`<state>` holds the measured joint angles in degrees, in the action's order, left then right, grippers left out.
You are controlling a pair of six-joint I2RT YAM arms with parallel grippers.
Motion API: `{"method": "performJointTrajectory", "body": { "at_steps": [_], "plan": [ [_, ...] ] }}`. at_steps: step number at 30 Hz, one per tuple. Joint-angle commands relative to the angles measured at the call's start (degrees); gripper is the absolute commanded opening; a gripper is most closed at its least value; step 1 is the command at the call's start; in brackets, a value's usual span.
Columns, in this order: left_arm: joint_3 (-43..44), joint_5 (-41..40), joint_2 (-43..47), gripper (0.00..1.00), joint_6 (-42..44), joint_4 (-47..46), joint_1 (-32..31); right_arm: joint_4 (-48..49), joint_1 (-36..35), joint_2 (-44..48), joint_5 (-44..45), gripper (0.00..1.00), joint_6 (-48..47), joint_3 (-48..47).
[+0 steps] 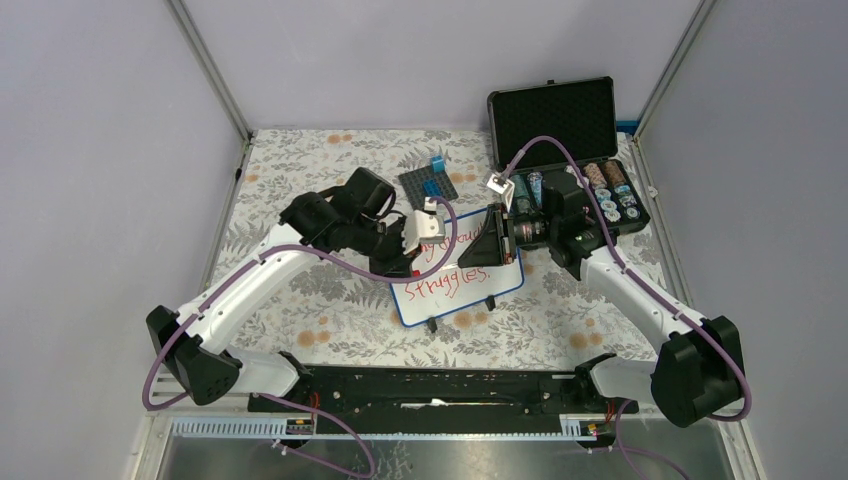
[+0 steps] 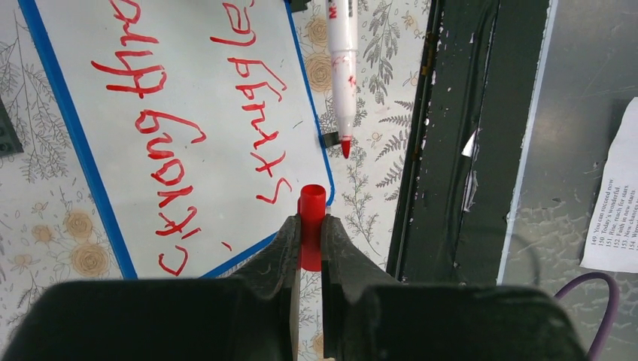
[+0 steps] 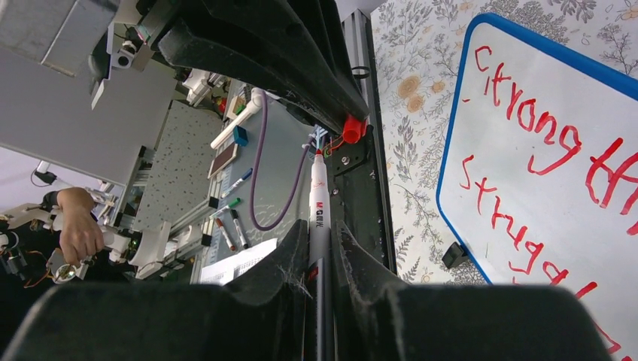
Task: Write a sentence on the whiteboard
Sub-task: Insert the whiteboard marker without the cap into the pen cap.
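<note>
The whiteboard point(image 1: 470, 290) lies on the floral cloth, blue-rimmed, with red handwriting on it point(image 2: 188, 113) point(image 3: 542, 188). My left gripper point(image 2: 310, 226) is shut on a red marker cap point(image 2: 312, 218), open end up, over the board's corner. My right gripper point(image 3: 321, 229) is shut on a white marker point(image 3: 319, 195). In the left wrist view the marker point(image 2: 343, 68) points its bare red tip down, a short way above and to the right of the cap, not touching it. From above, the left gripper point(image 1: 405, 260) and the right gripper point(image 1: 488, 240) face each other over the board.
A black foam-lined case point(image 1: 552, 115) stands open at the back right, with poker chips point(image 1: 610, 195) in it. A grey plate with a blue brick point(image 1: 428, 182) lies behind the board. The black base rail point(image 1: 450, 385) runs along the near edge. Paper point(image 2: 613, 203) lies beyond it.
</note>
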<state>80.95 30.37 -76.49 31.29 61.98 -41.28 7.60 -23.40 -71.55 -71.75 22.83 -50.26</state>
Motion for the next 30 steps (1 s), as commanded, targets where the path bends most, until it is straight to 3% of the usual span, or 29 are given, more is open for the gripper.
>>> {"method": "performJointTrajectory", "body": {
  "at_steps": [1, 30],
  "plan": [
    [1.55, 2.98, 1.07, 0.0, 1.1, -2.12, -0.65, 2.5, -0.68, -0.31, -1.67, 0.0, 0.62, 0.07],
    [2.84, 5.7, 1.13, 0.0, 0.67, -1.93, -0.7, -2.72, -1.83, -1.32, 1.22, 0.0, -4.58, -2.12]
  ]
}}
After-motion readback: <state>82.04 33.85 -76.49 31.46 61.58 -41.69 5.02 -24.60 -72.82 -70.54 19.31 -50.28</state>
